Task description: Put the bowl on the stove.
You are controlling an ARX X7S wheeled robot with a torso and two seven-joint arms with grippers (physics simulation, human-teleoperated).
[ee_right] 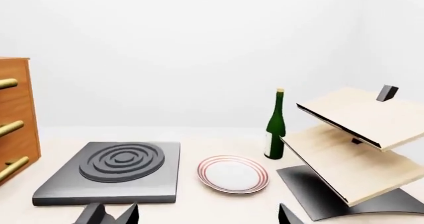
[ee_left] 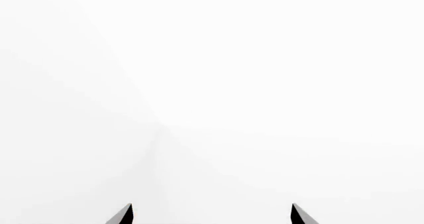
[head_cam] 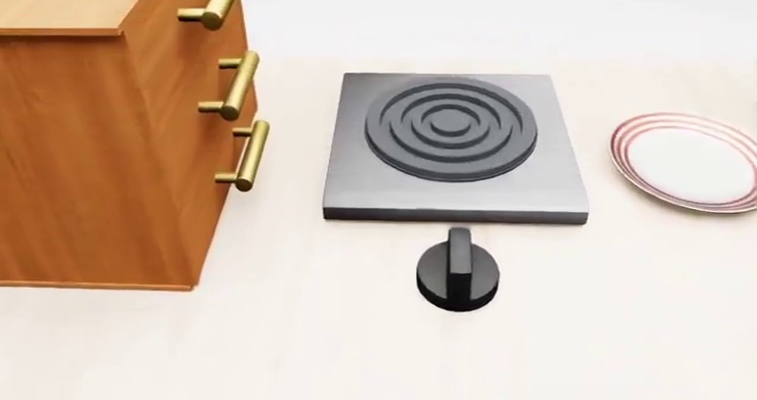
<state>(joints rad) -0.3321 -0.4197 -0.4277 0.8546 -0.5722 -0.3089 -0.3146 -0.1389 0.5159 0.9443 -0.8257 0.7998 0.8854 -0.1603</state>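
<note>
The stove (head_cam: 456, 147) is a flat dark grey square slab with a ringed round burner, in the middle of the head view. It also shows in the right wrist view (ee_right: 119, 172). Nothing stands on it. The bowl is out of view in every frame. Neither gripper shows in the head view. My left gripper (ee_left: 212, 215) is open and empty, facing only blank white. My right gripper (ee_right: 208, 215) is open and empty, low over the table in front of the stove and the plate.
A black round knob (head_cam: 458, 274) lies just in front of the stove. A wooden drawer cabinet (head_cam: 106, 143) with brass handles stands to its left. A red-ringed white plate (head_cam: 692, 162) lies to its right. A green bottle (ee_right: 274, 127) and a tilted wooden shelf rack (ee_right: 358, 154) stand further right.
</note>
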